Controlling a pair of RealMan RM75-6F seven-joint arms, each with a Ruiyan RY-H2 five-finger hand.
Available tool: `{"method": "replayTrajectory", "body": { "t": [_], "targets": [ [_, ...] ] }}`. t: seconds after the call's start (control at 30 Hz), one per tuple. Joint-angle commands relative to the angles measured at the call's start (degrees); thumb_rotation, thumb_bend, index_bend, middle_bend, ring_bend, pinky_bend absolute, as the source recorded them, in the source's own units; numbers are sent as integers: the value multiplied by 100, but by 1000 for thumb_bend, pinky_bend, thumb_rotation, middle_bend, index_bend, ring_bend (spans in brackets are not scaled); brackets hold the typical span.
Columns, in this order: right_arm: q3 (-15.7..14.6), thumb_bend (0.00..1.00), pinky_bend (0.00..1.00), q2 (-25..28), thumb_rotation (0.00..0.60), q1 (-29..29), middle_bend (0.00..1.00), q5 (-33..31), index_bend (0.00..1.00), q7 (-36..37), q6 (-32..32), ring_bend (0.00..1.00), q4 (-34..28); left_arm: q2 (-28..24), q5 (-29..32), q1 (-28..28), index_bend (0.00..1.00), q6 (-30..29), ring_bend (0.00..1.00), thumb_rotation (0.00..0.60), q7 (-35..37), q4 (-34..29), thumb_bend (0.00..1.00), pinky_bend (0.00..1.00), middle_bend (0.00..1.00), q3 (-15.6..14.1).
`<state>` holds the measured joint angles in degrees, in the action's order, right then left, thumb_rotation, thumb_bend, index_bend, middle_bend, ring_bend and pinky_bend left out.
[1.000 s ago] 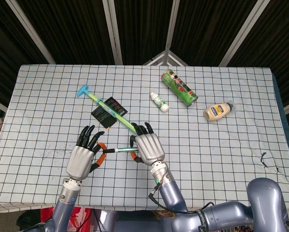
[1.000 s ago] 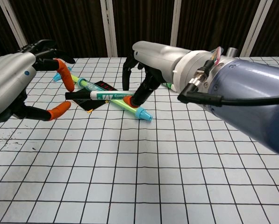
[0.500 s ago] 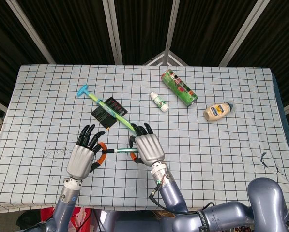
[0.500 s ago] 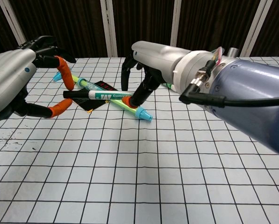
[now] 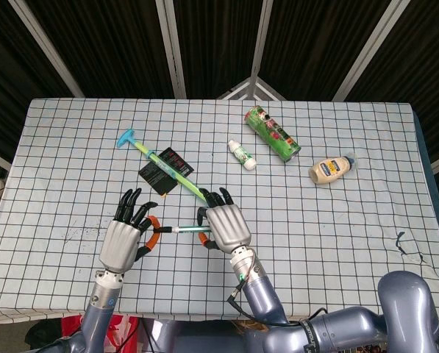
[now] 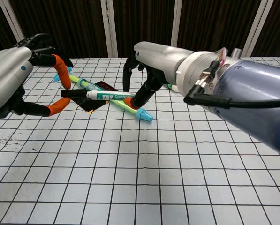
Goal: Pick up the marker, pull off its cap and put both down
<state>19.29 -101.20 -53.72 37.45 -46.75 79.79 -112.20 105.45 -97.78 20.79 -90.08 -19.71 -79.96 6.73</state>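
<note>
A robotics test bench in a curtained lab: a table point(image 5: 50, 140) draped in a black-gridded white cloth point(image 5: 351, 220) stands before dark blackout curtains point(image 5: 212, 44) braced by pale metal struts point(image 5: 168, 44), with assorted small props scattered toward its far edge.

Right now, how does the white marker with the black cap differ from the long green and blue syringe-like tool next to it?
The white marker with the black cap is held off the table in the right hand; the long green and blue syringe-like tool lies flat on the checked tablecloth. The marker is shorter with a white printed barrel; the tool is longer, translucent green with blue ends. The marker points toward the open left hand; the tool runs diagonally. Both are slim and stick-shaped.
</note>
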Motion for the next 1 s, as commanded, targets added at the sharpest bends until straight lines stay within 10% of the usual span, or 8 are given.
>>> {"method": "replayTrajectory", "body": {
  "t": [0.03,0.5,1.0],
  "targets": [
    [-4,487,11,24,600,17,97,8,777,13,10,147,-13,-39,-4,-24,619,-43,0,600,38,-50,511,36,289,-4],
    [-308,487,11,297,600,353,97,12,777,376,-166,147,334,-672,149,-547,621,-486,0,600,571,7,507,35,280,-284],
    [-969,487,11,109,600,976,97,391,729,1595,-1043,142,1999,-424,912,-717,522,158,0,600,3034,1912,484,35,212,-316]
  ]
}}
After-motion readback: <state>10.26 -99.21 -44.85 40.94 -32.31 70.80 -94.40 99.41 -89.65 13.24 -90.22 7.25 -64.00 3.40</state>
